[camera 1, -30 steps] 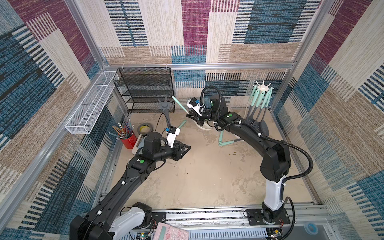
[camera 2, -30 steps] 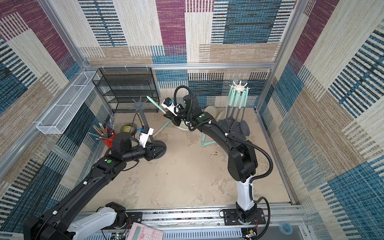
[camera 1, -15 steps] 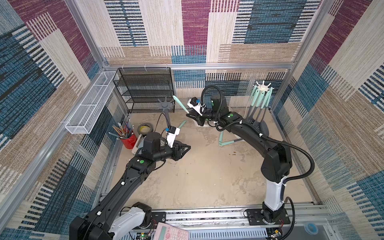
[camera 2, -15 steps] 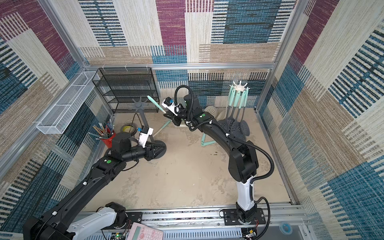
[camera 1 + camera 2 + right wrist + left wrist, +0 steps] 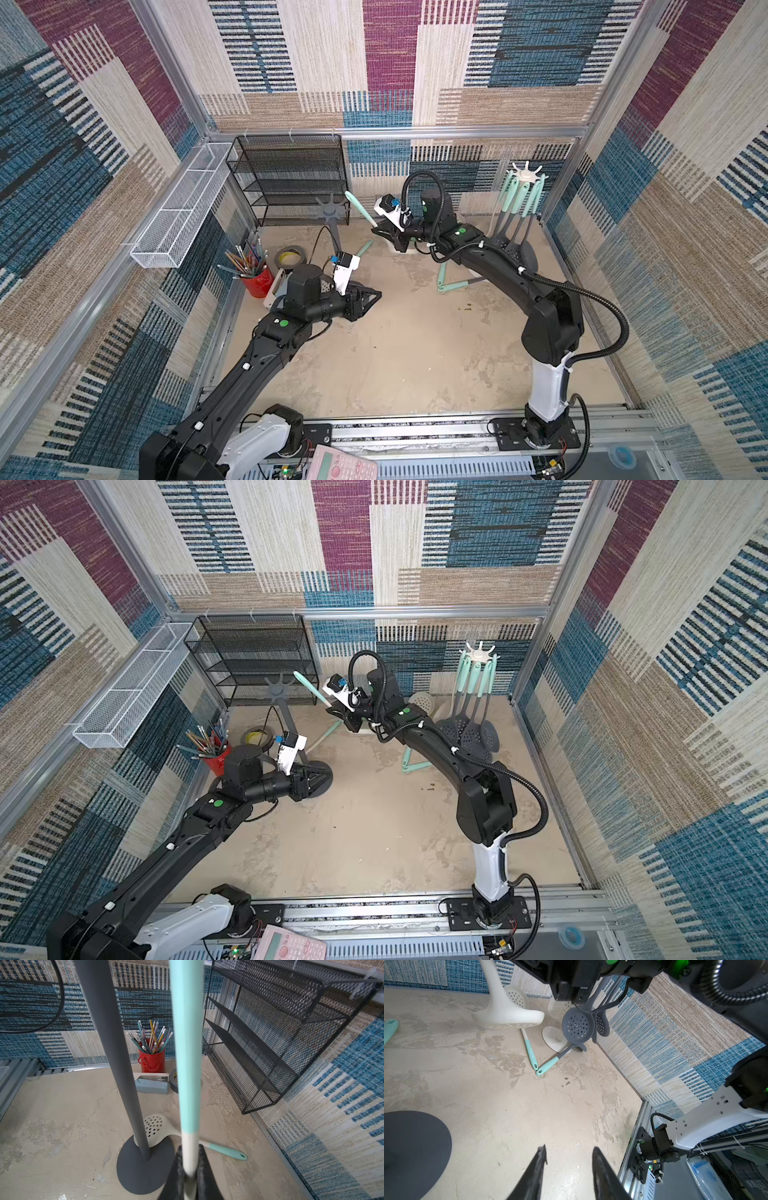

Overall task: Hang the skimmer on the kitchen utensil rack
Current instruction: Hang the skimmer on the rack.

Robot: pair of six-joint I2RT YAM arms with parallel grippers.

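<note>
Now right fingers (image 5: 175, 1176) pinch the skimmer (image 5: 187, 1053) by its neck near the rack (image 5: 116, 1053); left fingers (image 5: 537, 1167) spread.

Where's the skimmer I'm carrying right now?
In both top views the skimmer is clamped in the right hand, its teal handle angled up toward the top of the grey rack, in front of the black mesh shelf.
</note>
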